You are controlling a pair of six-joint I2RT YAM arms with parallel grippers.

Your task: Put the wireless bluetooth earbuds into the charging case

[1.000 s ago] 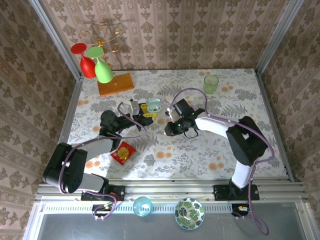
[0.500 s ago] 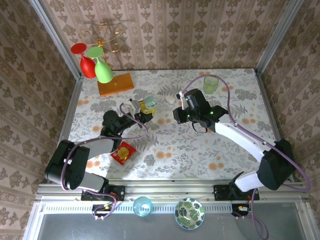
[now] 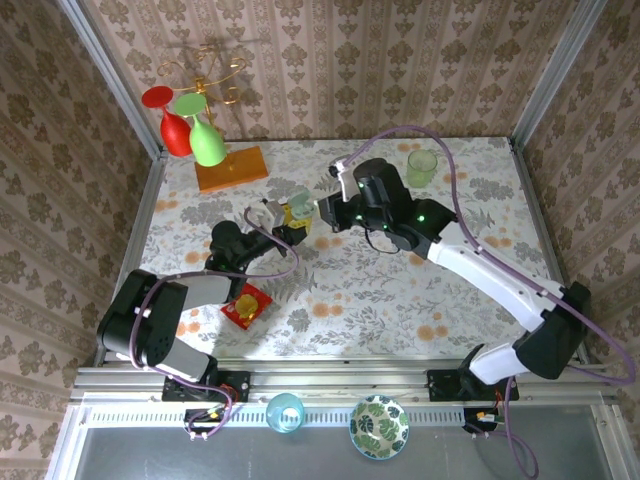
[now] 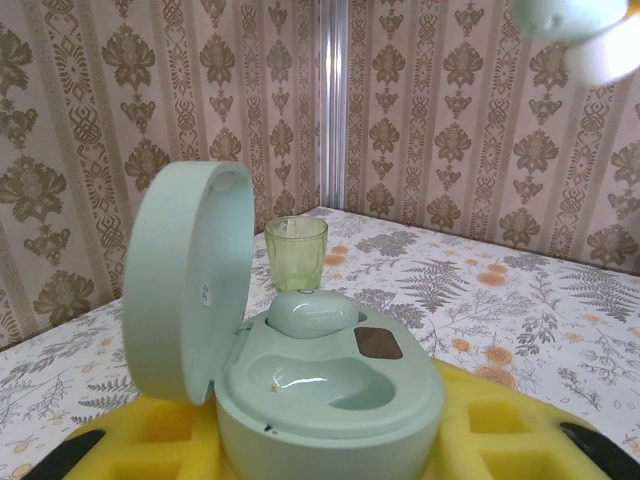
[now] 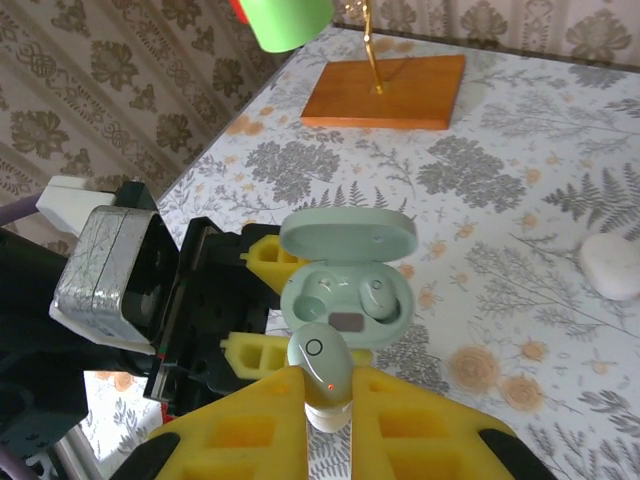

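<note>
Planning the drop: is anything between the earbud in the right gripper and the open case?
Nothing visible: the earbud in the right gripper sits just short of the case, whose lid stands open.

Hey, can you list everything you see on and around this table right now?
charging case: one, pale green, lid open, held by the left arm
earbuds: two, pale green; one seated in the case, one held close to it
oval case: one, white, on the table
cup: one, pale green, far right
wine glasses: two, red and green, on a gold rack with an orange base, far left
flat item: one, red and yellow, near left
tumbler: one, blue, below the rail
bowl: one, green-patterned, beside the tumbler
left gripper: shut on the charging case
right gripper: shut on an earbud
</note>
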